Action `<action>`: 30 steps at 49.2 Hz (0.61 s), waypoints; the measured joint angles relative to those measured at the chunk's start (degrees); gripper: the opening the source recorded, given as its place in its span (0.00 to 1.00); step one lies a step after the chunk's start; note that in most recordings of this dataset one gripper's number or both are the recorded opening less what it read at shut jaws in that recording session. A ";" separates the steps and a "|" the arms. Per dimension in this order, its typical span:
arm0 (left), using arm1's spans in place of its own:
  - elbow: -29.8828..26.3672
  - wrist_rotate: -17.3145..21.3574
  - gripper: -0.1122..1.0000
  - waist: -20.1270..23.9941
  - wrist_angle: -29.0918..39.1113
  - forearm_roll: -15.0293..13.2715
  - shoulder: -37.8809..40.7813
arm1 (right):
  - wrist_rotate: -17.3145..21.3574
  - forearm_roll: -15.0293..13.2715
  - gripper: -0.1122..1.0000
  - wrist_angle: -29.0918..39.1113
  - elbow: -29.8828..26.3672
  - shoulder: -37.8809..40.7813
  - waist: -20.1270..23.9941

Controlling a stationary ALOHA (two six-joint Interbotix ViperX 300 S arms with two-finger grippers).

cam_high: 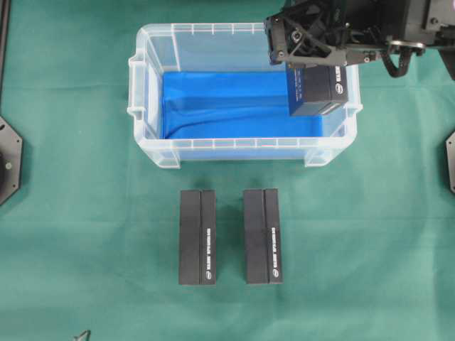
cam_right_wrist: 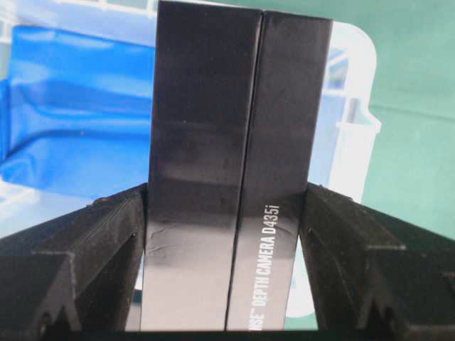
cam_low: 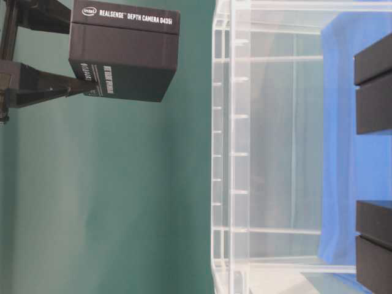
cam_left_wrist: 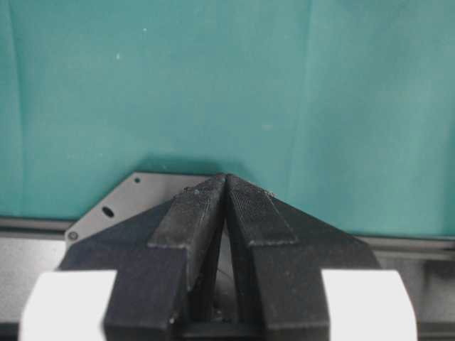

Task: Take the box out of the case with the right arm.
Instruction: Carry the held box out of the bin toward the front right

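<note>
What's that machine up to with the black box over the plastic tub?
The right hand is clamped on a black box and holds it in the air over the right end of the clear case, clear of its blue lining. Two more black boxes lie side by side on the green cloth in front of the case. The left hand is shut and holds nothing, off to the side.

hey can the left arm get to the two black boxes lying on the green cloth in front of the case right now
Probably yes. Both boxes lie in the open on the cloth, outside the case, with nothing over them. The left claw is shut and empty, off to the side, so it would need to open first.
</note>
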 measured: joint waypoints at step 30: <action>0.00 0.00 0.12 0.00 0.00 0.00 0.00 | 4.92 0.18 0.70 2.90 -0.09 0.00 9.14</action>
